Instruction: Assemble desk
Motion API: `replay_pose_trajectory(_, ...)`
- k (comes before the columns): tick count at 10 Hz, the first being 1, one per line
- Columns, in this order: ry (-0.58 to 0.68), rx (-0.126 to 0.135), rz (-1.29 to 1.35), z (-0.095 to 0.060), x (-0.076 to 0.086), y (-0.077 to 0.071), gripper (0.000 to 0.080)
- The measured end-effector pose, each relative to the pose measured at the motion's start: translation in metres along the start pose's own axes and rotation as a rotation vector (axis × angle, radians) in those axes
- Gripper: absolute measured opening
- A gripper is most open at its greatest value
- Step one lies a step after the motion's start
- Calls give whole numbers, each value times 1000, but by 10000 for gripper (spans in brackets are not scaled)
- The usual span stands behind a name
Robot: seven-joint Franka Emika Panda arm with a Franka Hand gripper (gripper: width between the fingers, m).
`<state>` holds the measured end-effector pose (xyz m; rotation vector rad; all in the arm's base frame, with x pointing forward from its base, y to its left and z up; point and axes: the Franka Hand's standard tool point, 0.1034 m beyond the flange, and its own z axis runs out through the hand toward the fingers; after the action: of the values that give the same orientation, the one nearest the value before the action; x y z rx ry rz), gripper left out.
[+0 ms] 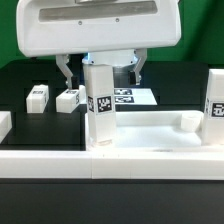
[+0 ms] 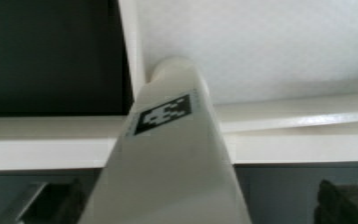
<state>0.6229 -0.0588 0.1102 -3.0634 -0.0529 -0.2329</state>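
Closest to you in the exterior view, a long low rail runs across the front. Just behind it lies the slab, flat on the black table, with a raised socket near its end on the exterior view's right.

The middle leg stands upright on the slab, its foot at the slab's near edge, left of the slab's middle as the exterior view shows it. You can't tell whether it sits in a socket. Its tag faces the camera. The right leg also stands upright, at the slab's end on the exterior view's right, and is partly cut off by the frame.

The gripper hangs over the top of the middle leg with its jaws spread wide. One of the fingers is on each side of the leg top, with a gap on both sides and no contact. The wrist view agrees: the middle leg runs up between the dark fingertips, the gripper grips nothing, and the slab lies below.

Beyond the slab, one loose leg and a second loose leg lie on the table, near each other but apart. The marker board lies flat behind the middle leg.
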Motion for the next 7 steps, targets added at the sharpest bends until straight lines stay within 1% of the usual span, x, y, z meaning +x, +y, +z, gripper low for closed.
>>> replay_pose_trajectory(1,1,-1,-77,0,0,1,649)
replay_pose_trajectory(2,-1,-2,-139,1,-2,2,513)
replay_pose_trajectory(3,-1,-2,-140,1,-2,2,513)
replay_pose_trajectory(4,-1,-2,-140,1,-2,2,356)
replay_pose_trajectory(5,-1,-2,-140,1,-2,2,288)
replay_pose_trajectory(7,-1,-1,-132,1,-2,2,288)
